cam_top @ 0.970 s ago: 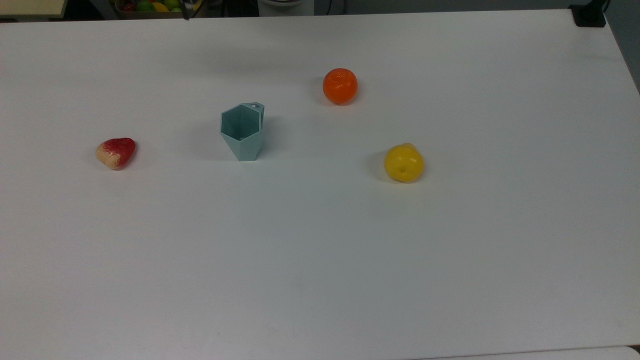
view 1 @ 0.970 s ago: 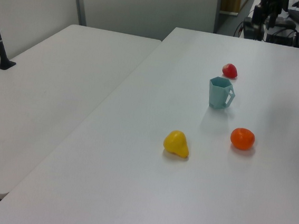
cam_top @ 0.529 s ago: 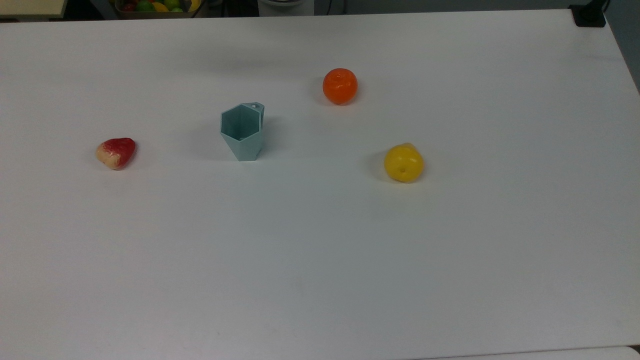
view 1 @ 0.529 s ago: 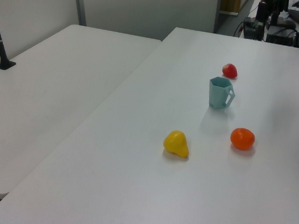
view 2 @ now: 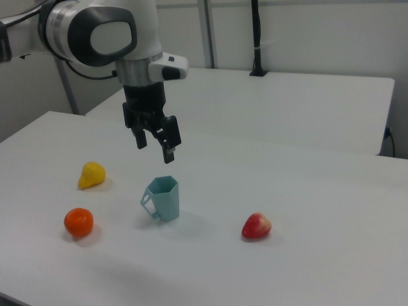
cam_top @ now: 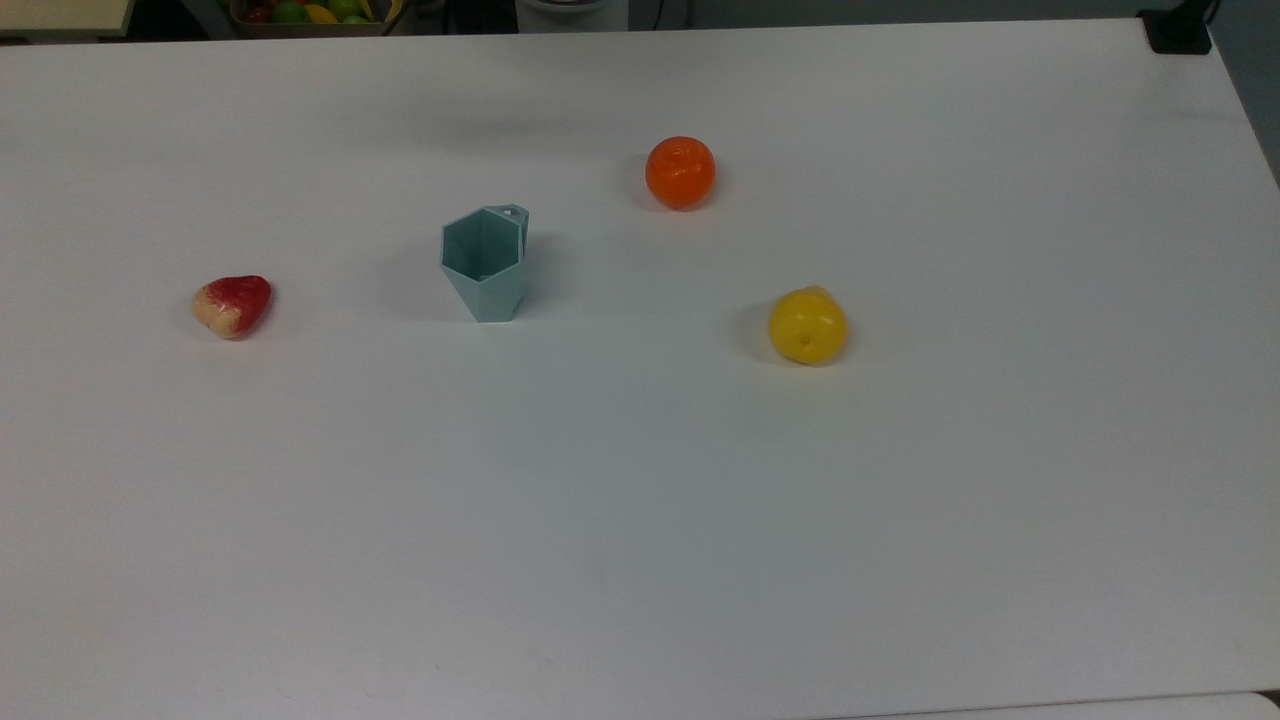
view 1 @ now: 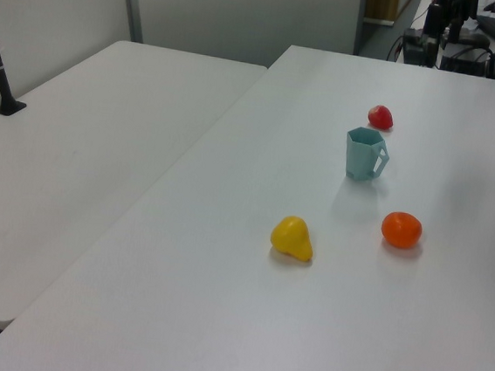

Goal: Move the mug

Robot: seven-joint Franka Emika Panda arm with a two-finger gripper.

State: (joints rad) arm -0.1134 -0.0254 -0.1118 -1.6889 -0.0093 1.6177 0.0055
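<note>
The mug [view 2: 162, 199] stands upright at centre-left of the right view's desk [view 2: 306, 268]. The gripper [view 2: 155, 140] hangs above it, fingers apart: approach step. Next, descend and clamp a wall.

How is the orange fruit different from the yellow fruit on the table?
The orange fruit is round like a ball; the yellow fruit is pear-shaped, with a narrower end, clearest in the left view. The orange fruit has a dimpled top, while the yellow fruit looks smooth. In the top view the orange fruit lies nearer the mug. Both rest apart on the white table.
</note>
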